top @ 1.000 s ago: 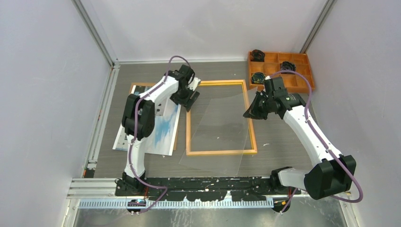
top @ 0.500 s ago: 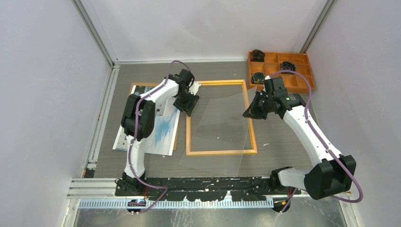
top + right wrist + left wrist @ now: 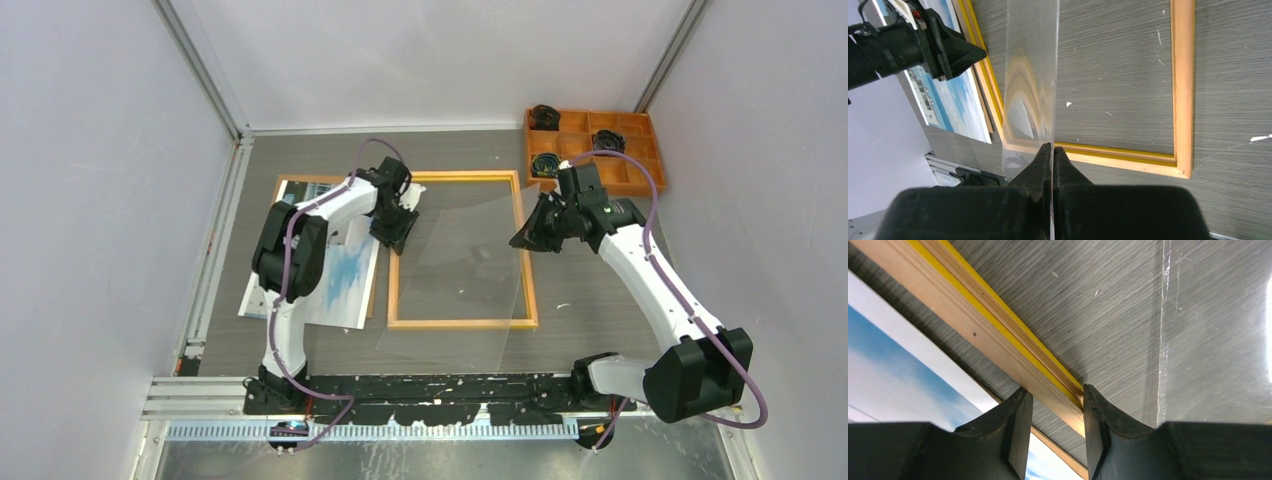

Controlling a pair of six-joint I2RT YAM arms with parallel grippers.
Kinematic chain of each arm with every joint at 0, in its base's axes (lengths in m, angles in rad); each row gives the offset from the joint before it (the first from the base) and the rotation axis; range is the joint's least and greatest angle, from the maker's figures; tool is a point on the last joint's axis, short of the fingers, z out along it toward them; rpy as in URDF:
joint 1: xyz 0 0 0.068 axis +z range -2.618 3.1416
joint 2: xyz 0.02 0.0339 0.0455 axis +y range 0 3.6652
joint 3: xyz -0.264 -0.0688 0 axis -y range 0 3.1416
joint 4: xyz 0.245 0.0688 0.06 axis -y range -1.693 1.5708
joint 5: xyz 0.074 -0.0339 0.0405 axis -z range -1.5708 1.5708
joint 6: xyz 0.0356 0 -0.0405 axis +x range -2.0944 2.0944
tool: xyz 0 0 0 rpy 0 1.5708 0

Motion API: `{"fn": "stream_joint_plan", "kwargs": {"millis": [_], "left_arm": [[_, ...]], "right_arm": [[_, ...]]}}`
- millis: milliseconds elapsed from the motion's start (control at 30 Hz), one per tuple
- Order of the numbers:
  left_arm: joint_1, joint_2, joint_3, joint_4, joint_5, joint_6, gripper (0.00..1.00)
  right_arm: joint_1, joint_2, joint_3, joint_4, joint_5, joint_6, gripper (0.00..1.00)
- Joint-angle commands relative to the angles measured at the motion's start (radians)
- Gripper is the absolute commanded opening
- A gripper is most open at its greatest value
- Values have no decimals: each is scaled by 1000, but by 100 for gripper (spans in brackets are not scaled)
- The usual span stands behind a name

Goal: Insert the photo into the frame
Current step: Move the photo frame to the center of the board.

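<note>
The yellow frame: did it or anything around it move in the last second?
The left claw came down and narrowed around the left rail of the frame, not yet tight, and the frame slid slightly left. The right claw drifted left too, still shut on the clear sheet. The photo and orange tray stayed put.

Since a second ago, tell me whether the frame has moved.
Yes. The frame slid slightly left, away from the orange tray, toward the photo.

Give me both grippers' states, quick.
Left gripper: jaws astride a rail of the frame; gripping or not cannot be told.
Right gripper: shut on the clear sheet.
</note>
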Motion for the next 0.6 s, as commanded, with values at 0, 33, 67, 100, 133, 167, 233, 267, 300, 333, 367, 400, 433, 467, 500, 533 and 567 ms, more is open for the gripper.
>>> {"fn": "stream_joint_plan", "kwargs": {"millis": [0,33,67,100,133,167,233,267,300,333,367,400,433,467,500,533,567], "left_arm": [[3,-46,-129,37,-98,69,35],[3,-60,-156,49,-122,87,33],[5,-72,-181,56,-142,102,33],[8,-82,-202,61,-146,118,32],[12,-93,-235,71,-181,133,31],[16,-104,-254,78,-198,149,31],[22,-124,-303,100,-222,175,31],[27,-130,-319,101,-221,181,31],[34,-136,-331,97,-215,180,31],[36,-139,-340,90,-207,178,31],[37,-144,-342,84,-201,176,32],[37,-149,-341,75,-191,168,34],[38,-158,-336,65,-174,161,37],[41,-168,-325,48,-161,153,43],[48,-181,-311,30,-117,144,49],[59,-196,-297,13,-83,136,55],[72,-212,-276,-6,-52,126,61]], "right_arm": [[19,-26,-3,66,-40,33,1],[28,-24,-8,78,-46,38,1],[37,-23,-10,89,-50,42,1],[46,-19,-11,97,-51,44,1],[55,-15,-13,106,-52,46,1],[62,-12,-16,117,-56,48,1],[70,-6,-24,137,-70,54,1],[73,-4,-27,148,-75,57,1],[74,-4,-31,157,-79,58,1],[74,-3,-34,167,-83,56,1],[74,-1,-35,173,-82,53,1],[73,1,-32,176,-81,47,1],[73,5,-26,174,-82,40,1],[74,8,-18,174,-83,34,1],[74,12,-10,174,-84,29,1],[74,16,2,173,-89,23,1],[74,20,15,172,-93,16,1]]}}
